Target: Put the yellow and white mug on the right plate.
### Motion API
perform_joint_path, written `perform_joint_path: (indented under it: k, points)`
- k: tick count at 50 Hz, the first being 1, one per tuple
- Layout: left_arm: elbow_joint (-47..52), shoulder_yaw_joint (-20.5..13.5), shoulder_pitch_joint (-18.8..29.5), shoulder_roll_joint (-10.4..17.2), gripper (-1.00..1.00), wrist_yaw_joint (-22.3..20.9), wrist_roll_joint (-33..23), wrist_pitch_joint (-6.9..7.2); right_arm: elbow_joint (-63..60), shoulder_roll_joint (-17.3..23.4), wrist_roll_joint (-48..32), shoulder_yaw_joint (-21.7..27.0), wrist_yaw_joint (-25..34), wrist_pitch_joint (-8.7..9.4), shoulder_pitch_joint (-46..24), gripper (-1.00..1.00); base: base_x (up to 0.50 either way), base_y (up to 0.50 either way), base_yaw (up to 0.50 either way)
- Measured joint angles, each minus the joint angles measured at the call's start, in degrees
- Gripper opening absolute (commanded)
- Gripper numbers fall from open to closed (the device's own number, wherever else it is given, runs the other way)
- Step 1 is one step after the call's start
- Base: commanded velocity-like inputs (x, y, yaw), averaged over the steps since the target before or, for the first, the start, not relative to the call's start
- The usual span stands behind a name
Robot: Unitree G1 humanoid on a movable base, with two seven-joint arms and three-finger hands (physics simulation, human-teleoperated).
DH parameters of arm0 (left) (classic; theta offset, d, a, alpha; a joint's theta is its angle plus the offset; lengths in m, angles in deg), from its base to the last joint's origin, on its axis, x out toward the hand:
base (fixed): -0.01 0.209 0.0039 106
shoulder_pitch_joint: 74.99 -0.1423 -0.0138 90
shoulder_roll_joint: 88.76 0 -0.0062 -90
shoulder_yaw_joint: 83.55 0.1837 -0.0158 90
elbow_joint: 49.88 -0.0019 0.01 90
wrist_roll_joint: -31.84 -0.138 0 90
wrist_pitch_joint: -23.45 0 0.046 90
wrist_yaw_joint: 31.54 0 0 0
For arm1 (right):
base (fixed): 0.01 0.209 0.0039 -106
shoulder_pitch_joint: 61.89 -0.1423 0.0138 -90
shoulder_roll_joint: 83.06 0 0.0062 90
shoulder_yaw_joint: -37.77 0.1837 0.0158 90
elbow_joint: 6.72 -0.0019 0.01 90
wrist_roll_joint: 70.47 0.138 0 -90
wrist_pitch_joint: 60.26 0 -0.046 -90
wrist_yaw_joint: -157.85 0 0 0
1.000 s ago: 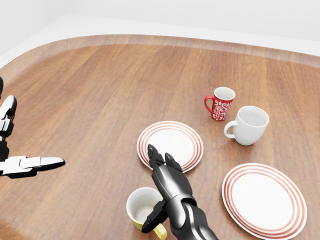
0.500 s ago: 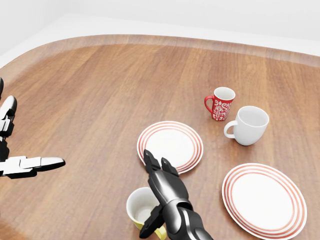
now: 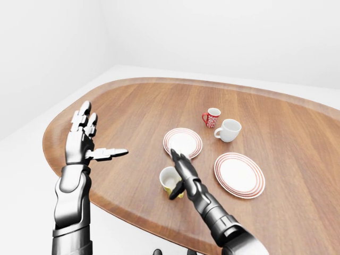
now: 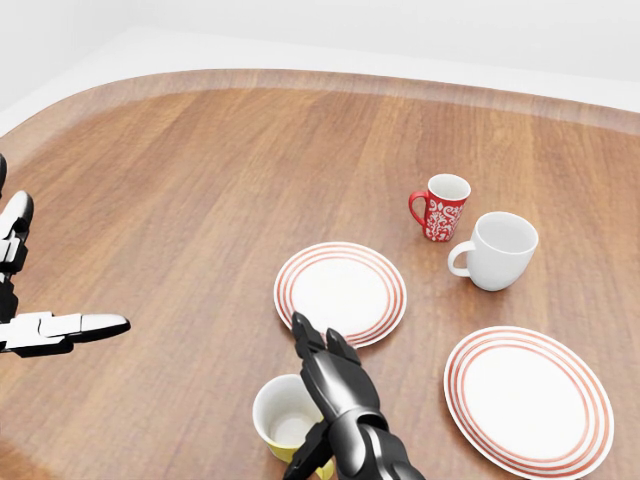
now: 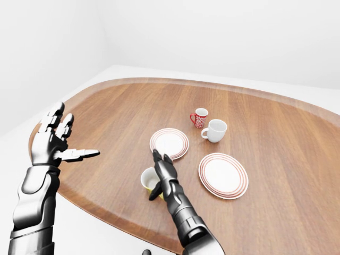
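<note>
Our right hand (image 4: 335, 385) rests beside the mug (image 4: 284, 415), which stands upright, mouth up, its yellow handle toward the head view's bottom edge. Our fingers (image 4: 312, 340) stretch straight, unclenched, past the mug's rim toward the left plate (image 4: 340, 290); the thumb touches the mug's right side near the handle. The right plate (image 4: 528, 398) lies well right of our fingers. Our left hand (image 3: 84, 142) hangs spread, holding nothing.

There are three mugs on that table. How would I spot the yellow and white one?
On the wooden table, find the two red-ringed plates, then look below the left plate in the head view. The yellow and white mug stands there beside the right hand. It alone is yellow outside; the others are red-patterned and plain white.
</note>
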State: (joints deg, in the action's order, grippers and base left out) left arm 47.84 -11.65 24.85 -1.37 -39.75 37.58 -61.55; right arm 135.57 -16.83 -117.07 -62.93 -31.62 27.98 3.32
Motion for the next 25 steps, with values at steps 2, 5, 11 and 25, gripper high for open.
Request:
perform_joint_path:
  k: [2,5,11,25]
  points:
    - [-0.01,0.01,0.0,-0.01,0.88,0.0,0.0,0.0,0.48,0.03,0.03,0.05,-0.15,-0.13,-0.15,1.0,0.0,0.0,0.0]
    - [-0.04,0.02,0.0,-0.02,0.88,-0.01,0.01,0.0,1.35,0.05,0.07,0.14,-0.42,-0.33,-0.52,1.0,0.0,0.0,0.0]
    - [0.12,0.03,-0.05,-0.05,0.88,0.01,0.04,0.0,2.68,-0.01,0.17,0.27,-0.65,-0.63,-1.1,1.0,0.0,0.0,0.0]
    - [0.44,-0.07,0.02,-0.01,0.88,0.06,0.19,0.0,4.72,-0.14,0.56,0.45,-0.89,-1.33,-1.72,1.0,0.0,0.0,0.0]
